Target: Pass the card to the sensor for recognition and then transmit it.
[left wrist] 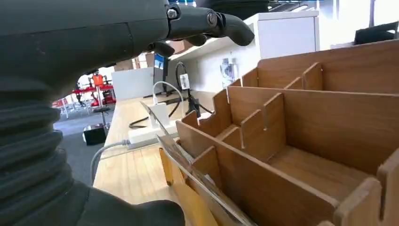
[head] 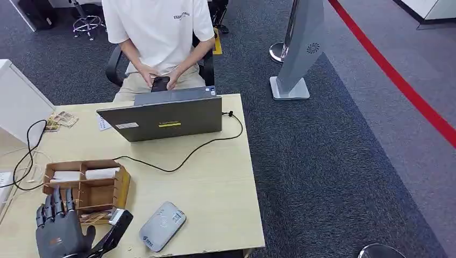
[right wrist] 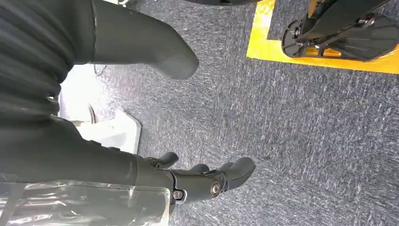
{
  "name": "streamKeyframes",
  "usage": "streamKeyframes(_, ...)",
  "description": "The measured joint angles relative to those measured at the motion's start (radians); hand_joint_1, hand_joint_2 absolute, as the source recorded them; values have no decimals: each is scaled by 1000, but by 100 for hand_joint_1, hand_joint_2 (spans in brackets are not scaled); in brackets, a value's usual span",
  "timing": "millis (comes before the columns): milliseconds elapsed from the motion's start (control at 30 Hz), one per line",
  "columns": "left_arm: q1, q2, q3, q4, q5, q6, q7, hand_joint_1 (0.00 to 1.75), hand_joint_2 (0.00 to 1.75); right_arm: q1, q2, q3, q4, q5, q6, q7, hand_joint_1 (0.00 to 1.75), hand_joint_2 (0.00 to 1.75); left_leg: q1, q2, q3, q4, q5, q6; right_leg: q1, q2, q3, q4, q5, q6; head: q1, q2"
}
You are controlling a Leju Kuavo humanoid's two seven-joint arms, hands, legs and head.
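Left hand (head: 60, 231) hovered with fingers spread, holding nothing, by your compartmented wooden organizer box (head: 121, 185) | thin card (left wrist: 186, 160) stood in its near slot | grey oval card sensor (head: 162, 226) lay close | risk: you could snag a divider or tip the box.

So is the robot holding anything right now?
No. The left robot hand hovers open by the wooden box, and the right robot hand hangs open over the carpet, holding nothing.

High head view over table (head: 215, 183); wrist views close, one floorward
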Motion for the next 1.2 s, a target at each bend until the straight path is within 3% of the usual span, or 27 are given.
streamKeyframes(467, -4, 13, -34, 60, 0, -5, 18, 0, 175, 0, 0, 0, 0, 4, 2, -3, 0, 175, 0, 0, 0, 0, 0, 0, 0, 0, 0, 0, 0, 0, 0, 0)
streamKeyframes(500, -4, 13, -34, 62, 0, -5, 18, 175, 175, 0, 0, 0, 0, 4, 2, -3, 0, 175, 0, 0, 0, 0, 0, 0, 0, 0, 0, 0, 0, 0, 0, 0)
streamKeyframes(733, -4, 12, -34, 77, 0, -15, -25, 175, 175, 0, 2, 0, 0, 6, 2, -4, 0, 175, 0, 0, 0, 0, 0, 0, 0, 0, 0, 0, 0, 0, 0, 0)
streamKeyframes(1200, -13, 12, -34, 101, 0, -6, -40, 175, 175, 0, 3, 0, 0, 10, 3, 0, 0, 175, 0, 0, 1, 0, 0, 0, 0, 0, 1, 0, 0, 0, 0, 0)
